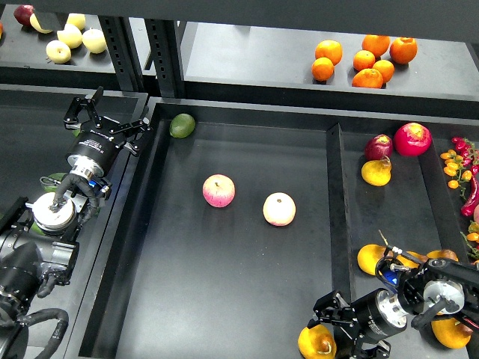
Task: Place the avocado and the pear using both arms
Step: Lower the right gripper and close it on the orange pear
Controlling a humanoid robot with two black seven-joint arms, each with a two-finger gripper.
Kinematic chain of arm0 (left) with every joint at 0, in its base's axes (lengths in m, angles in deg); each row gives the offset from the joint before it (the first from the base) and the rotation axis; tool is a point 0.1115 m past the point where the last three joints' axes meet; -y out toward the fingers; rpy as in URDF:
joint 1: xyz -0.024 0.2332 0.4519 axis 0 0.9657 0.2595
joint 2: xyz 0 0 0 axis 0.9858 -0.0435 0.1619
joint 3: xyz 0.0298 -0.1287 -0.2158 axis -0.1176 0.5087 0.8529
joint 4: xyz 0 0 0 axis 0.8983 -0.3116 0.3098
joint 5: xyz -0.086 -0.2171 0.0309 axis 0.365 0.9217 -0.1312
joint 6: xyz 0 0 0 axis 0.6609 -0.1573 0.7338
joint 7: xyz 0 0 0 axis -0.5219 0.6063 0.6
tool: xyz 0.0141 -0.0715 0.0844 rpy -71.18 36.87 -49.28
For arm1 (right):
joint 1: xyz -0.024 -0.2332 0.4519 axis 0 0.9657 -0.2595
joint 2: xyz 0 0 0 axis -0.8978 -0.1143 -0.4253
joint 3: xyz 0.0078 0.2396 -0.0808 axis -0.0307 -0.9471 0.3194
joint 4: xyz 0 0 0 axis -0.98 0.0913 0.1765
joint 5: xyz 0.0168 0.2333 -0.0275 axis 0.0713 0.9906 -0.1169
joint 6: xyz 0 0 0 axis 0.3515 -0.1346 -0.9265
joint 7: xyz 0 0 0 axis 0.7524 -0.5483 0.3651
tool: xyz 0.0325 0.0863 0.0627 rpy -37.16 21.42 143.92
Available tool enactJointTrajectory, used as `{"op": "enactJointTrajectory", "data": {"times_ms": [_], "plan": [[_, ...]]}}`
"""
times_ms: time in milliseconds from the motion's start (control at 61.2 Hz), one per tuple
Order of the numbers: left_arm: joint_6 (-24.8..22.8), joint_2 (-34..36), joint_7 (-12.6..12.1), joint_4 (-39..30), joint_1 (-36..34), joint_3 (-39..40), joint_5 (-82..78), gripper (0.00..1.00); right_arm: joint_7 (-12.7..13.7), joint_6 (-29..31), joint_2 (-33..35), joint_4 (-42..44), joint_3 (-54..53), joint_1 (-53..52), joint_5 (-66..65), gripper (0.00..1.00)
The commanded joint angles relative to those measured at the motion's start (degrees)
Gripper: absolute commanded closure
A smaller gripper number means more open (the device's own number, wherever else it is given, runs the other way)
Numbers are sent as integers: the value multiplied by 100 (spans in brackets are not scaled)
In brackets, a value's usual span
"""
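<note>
The avocado (182, 125), oval and green, lies in the far left corner of the large middle tray (224, 299). My left gripper (108, 120) is open and empty, just left of it over the tray's left wall. The pear (316, 342), golden-yellow with a dark stem spot, lies in the tray's near right corner. My right gripper (328, 320) is open, reaching over the divider just above and right of the pear. I cannot tell if it touches the pear.
Two pink-and-yellow apples (218, 190) (279, 209) lie mid-tray. The right bin holds yellow pears (372, 259), red fruit (412, 138) and chillies. Oranges (364, 58) and pale apples (71, 35) sit on the back shelf. A dark green fruit (54, 178) shows partly behind my left arm.
</note>
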Motion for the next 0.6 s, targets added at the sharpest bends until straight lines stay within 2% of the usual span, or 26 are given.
{"op": "enactJointTrajectory", "data": {"times_ms": [0, 163, 180, 229, 588], "plan": [[0, 0, 0, 0, 0, 0, -3, 1, 0, 0, -12, 25, -3, 23, -1, 23], [0, 0, -9, 0, 0, -9, 5, 0, 0, 0, -47, 69, -38, 32, -54, 32], [0, 0, -9, -8, 0, -9, -3, 0, 0, 0, -82, 77, -56, 32, -106, 37], [0, 0, -9, -8, 0, -9, 5, 0, 0, 0, -143, 95, -65, 40, -142, 42], [0, 0, -17, -17, 0, 0, 5, 0, 0, 0, -267, 139, -434, 146, -159, 74]]}}
